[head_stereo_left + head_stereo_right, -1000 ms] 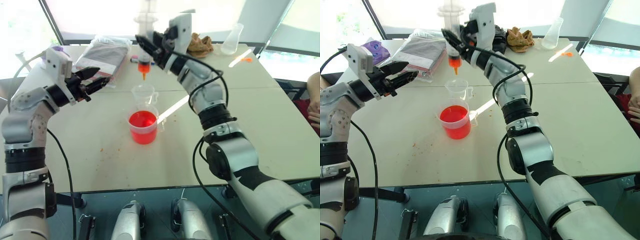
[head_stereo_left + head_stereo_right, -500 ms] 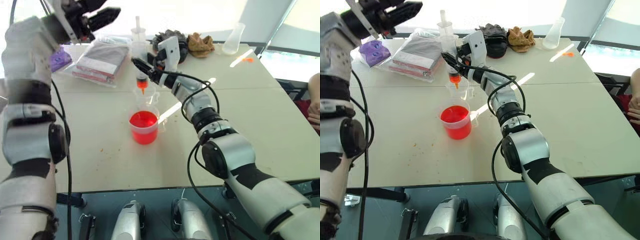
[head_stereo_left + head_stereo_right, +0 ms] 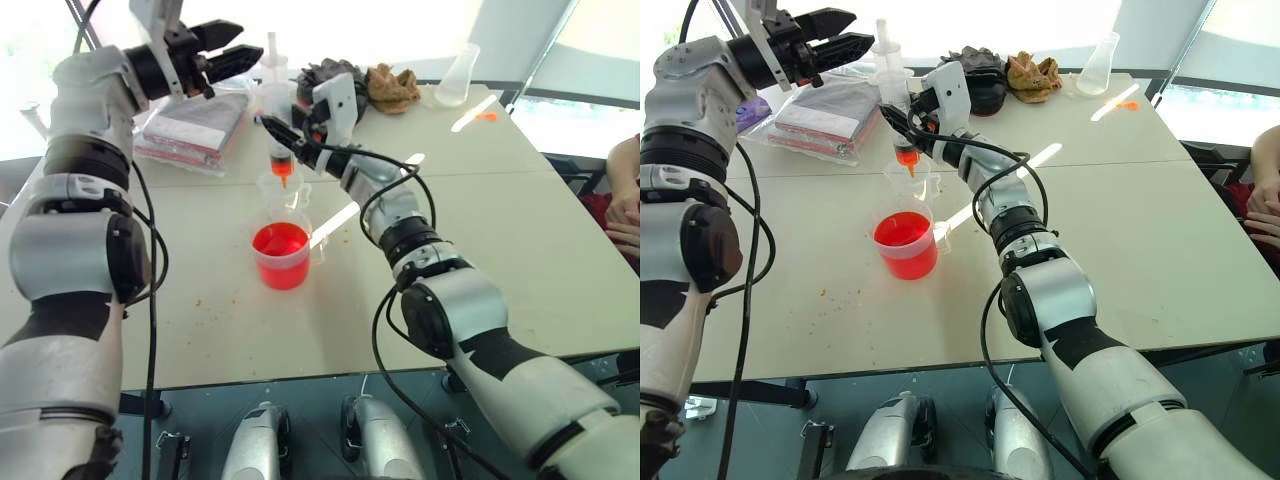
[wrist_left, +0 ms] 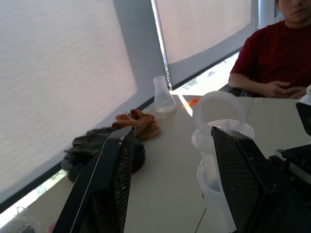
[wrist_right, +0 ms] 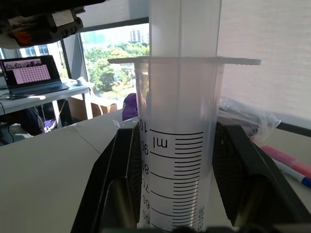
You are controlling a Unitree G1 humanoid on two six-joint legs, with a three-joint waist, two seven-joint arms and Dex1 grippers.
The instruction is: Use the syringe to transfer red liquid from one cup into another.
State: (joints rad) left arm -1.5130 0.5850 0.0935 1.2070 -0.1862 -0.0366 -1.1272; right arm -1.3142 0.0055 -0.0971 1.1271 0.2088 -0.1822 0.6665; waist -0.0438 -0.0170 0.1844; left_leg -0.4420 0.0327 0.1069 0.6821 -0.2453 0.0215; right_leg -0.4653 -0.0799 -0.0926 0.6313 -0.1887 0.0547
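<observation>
The right end effector (image 3: 283,132) grasps the syringe (image 3: 277,120) upright, its orange tip seemingly just above the small clear cup (image 3: 283,189); the red cup (image 3: 281,255) stands nearer on the tabletop (image 3: 500,250); the left end effector (image 3: 228,60), released, flanks the plunger top (image 4: 217,104).

Clear syringe (image 3: 896,100) with black scale marks and orange tip, red liquid (image 3: 902,230), brown cloth (image 3: 1032,73)

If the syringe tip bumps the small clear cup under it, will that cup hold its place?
Probably not. The small clear cup looks empty and thin-walled, so likely light enough to slide or tip. The red cup close beside it, well filled with red liquid, could get knocked and slosh.
</observation>
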